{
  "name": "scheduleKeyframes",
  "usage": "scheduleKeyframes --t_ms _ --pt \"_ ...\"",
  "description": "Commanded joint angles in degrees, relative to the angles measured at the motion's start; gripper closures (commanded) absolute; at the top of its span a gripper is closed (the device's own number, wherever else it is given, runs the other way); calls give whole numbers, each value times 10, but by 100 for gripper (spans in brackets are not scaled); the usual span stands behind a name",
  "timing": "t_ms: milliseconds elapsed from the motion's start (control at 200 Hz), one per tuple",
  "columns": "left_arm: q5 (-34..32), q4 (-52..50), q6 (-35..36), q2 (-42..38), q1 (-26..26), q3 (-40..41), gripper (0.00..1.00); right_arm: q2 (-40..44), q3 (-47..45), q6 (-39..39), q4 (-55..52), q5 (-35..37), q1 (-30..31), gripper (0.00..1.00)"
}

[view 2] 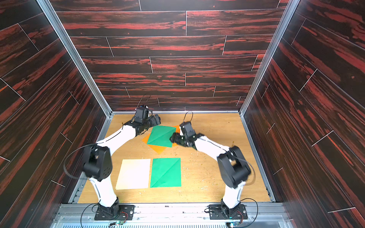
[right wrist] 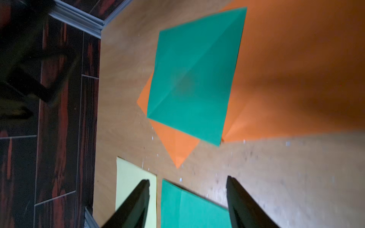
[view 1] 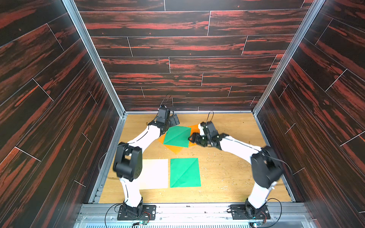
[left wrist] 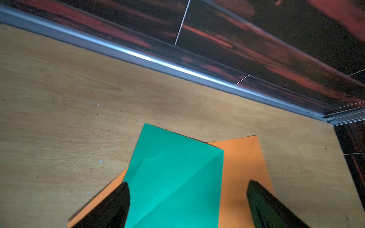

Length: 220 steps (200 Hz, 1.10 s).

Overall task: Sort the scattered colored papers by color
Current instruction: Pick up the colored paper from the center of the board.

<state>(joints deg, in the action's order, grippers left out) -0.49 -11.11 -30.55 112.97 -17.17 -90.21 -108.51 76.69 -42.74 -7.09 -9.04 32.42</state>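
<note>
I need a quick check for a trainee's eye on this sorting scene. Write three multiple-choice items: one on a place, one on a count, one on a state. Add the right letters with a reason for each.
1. The far green paper lies on:
A) orange paper
B) a blue paper
C) a black tray

2. Green papers in view:
A) one
B) two
C) four

3. The left gripper is:
A) shut on an orange sheet
B) shut on a green sheet
C) open, holding nothing

Answers:
1 A: orange shows past the far green paper's edges in both top views.
2 B: besides the far one, only the near green paper shows, lying beside the cream-white paper.
3 C: in the left wrist view its jaws stand wide apart and clamp nothing.
</note>
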Motion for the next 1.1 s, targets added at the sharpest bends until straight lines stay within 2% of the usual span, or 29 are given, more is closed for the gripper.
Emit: scheduleKeyframes --t_ms 0,140,256,391,516,681,847,1097 --pt "44 -72 8 55 12 -75 5 -79 88 26 -10 -62 -32 35" --pt "42 -114 22 118 18 -140 6 -166 206 47 -60 -70 -44 35" --pt "50 -120 25 146 22 -154 6 -211 256 51 -82 -89 -46 35" --pt "55 -123 23 165 25 -156 6 -226 257 46 -66 -103 -45 35" --pt "82 -85 8 164 28 -127 6 -226 248 46 -64 -102 -45 35" --pt "70 -83 -3 175 30 -117 6 -224 228 46 -59 -101 -46 35" --pt "72 -75 -13 180 36 -98 14 -226 219 45 -54 -99 -46 37" --pt "70 -75 -13 179 37 -91 20 -229 210 49 -54 -100 -46 38"
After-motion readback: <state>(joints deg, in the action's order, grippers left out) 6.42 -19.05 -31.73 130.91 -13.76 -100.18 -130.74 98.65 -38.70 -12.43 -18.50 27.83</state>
